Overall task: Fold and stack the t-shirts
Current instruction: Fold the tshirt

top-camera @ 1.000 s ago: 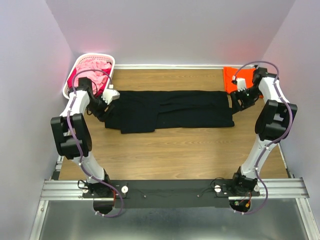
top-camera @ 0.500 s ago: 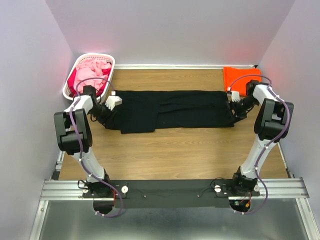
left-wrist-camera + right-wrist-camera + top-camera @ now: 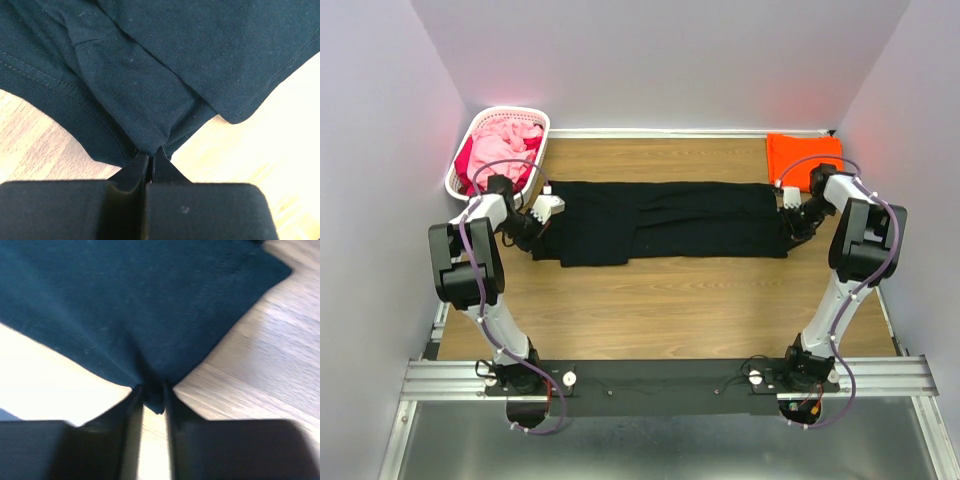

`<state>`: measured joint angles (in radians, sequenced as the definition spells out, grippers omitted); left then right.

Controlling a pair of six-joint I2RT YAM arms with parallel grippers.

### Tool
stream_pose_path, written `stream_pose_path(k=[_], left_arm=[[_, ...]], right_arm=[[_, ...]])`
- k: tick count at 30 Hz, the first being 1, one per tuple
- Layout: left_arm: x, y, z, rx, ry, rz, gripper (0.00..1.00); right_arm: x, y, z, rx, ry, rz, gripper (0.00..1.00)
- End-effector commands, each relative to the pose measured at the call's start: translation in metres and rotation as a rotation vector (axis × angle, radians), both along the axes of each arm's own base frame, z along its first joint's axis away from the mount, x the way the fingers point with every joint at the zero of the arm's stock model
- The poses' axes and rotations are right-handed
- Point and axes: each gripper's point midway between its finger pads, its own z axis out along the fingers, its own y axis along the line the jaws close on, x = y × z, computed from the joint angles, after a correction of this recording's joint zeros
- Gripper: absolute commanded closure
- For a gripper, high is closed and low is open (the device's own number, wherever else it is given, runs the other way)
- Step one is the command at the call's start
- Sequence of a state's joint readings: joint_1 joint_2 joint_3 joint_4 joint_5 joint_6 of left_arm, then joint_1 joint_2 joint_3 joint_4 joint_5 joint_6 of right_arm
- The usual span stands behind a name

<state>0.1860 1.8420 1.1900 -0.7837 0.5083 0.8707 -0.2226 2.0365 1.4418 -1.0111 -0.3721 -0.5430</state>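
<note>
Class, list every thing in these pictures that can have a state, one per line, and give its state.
black t-shirt: laid out long, partly folded, pinched at both ends
orange t-shirt: folded, lying flat, untouched
left tool: shut on the black t-shirt's left end
right tool: shut on the black t-shirt's right end
basket: upright, holding pink cloth

walls [image 3: 670,60]: pale lilac; table [image 3: 670,300]: wood-grain top; near edge: metal rail [image 3: 420,375]; light: even
</note>
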Motion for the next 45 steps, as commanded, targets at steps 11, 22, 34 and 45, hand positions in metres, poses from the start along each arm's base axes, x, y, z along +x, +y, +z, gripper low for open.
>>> stream_pose_path(k=[11,22,34,45], left_arm=[[-0.056,0.015,-0.018,0.126,0.112,-0.003,1.0],[-0.03,0.004,0.064,0.08,-0.142,-0.097,0.54],[-0.088,-0.036,0.04,0.169,-0.163,-0.42,0.52],[-0.079,-0.068,0.001,0.2,-0.179,-0.498,0.5]], right_arm=[[-0.021,-0.044,-0.011,-0.256,0.005,0.083,0.93],[-0.014,-0.016,0.061,-0.114,-0.081,0.093,0.31],[-0.025,0.162,0.106,0.24,-0.135,0.267,0.44],[-0.044,0.307,0.057,0.369,-0.143,0.331,0.44]])
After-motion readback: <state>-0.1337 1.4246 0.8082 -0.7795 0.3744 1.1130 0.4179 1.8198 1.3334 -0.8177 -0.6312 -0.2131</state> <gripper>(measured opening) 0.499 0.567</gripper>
